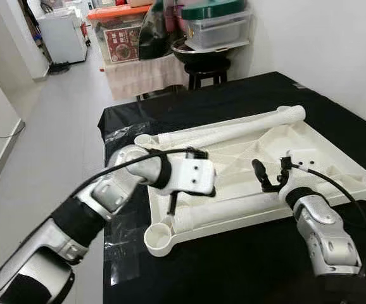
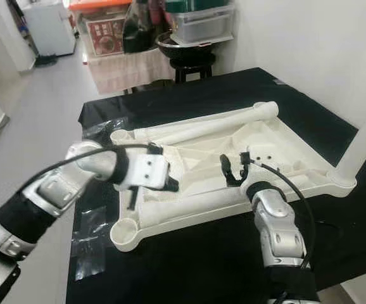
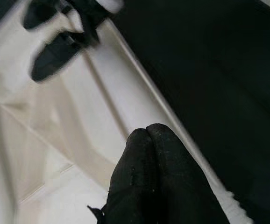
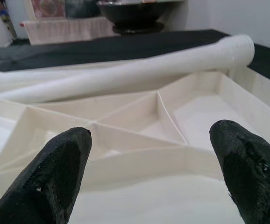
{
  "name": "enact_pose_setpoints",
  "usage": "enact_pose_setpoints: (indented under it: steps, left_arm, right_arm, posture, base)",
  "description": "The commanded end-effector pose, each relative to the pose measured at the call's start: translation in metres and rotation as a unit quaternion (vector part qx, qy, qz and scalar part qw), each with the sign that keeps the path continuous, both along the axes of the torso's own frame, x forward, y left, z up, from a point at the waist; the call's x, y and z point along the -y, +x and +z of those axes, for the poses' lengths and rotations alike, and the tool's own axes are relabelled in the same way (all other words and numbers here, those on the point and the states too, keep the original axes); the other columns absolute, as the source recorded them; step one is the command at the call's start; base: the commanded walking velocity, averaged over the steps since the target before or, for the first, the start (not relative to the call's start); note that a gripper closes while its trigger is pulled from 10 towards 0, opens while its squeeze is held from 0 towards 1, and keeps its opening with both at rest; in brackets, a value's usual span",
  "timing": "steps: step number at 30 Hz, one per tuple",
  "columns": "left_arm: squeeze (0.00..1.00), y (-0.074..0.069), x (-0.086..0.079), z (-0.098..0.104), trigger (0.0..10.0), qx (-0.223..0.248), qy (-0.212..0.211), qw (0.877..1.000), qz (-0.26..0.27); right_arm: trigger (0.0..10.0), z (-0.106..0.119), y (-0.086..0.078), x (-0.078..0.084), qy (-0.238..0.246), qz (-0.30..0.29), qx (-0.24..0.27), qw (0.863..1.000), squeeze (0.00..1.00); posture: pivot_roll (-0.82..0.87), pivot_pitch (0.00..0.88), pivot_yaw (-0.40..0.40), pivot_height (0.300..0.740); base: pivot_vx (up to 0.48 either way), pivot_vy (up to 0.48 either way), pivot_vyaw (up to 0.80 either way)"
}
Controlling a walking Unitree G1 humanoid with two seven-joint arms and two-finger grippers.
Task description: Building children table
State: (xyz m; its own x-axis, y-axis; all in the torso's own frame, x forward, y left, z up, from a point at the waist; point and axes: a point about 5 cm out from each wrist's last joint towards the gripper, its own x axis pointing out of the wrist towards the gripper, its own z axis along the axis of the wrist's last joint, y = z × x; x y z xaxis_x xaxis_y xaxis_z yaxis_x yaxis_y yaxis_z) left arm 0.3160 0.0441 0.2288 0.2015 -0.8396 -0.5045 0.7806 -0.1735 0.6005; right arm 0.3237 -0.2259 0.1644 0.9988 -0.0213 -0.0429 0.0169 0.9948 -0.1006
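We've got the white tabletop [image 1: 309,152] flipped underside-up on the black-covered table [image 1: 233,95], which makes sense — the leg sockets face us that way. One loose leg [image 1: 233,131] lies along its far edge, another [image 1: 227,212] along the near edge. Our left gripper [image 1: 172,204], fingers pressed together, hangs over the near-left corner by the open socket [image 1: 157,237]; it might be touching the near leg, hard to tell. Our right gripper [image 1: 266,179] is spread wide over the ribbed middle, holding nothing.
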Motion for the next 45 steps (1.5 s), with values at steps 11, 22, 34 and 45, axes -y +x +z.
enact_pose_setpoints:
  steps: [11,22,34,45]
  left_arm:
    - [1.00,0.018,0.018,-0.024,10.0,-0.076,0.059,0.995,0.024]
    - [0.82,0.026,0.029,-0.039,10.0,-0.114,0.152,0.982,0.023]
    - [0.00,0.035,0.032,-0.052,10.0,-0.104,0.226,0.966,0.068]
    - [0.00,0.036,0.028,-0.056,0.0,-0.117,0.246,0.960,0.069]
  right_arm:
    - [10.0,-0.005,0.005,-0.014,-0.014,0.013,-0.021,1.000,0.00]
    - [10.0,-0.011,0.005,-0.024,-0.025,0.029,-0.037,0.999,0.00]
    - [10.0,-0.012,0.004,-0.025,-0.026,0.028,-0.041,0.998,0.00]
    - [10.0,-0.013,0.005,-0.026,-0.027,0.026,-0.042,0.998,0.00]
  posture:
    - [-0.17,0.025,0.107,0.740]
    - [-0.17,0.028,0.109,0.740]
    - [-0.18,0.030,0.117,0.740]
    - [-0.17,0.029,0.117,0.740]
  base:
    - [0.000,0.000,0.00]
    - [0.000,0.000,0.00]
    - [0.000,0.000,0.00]
    - [0.000,0.000,0.00]
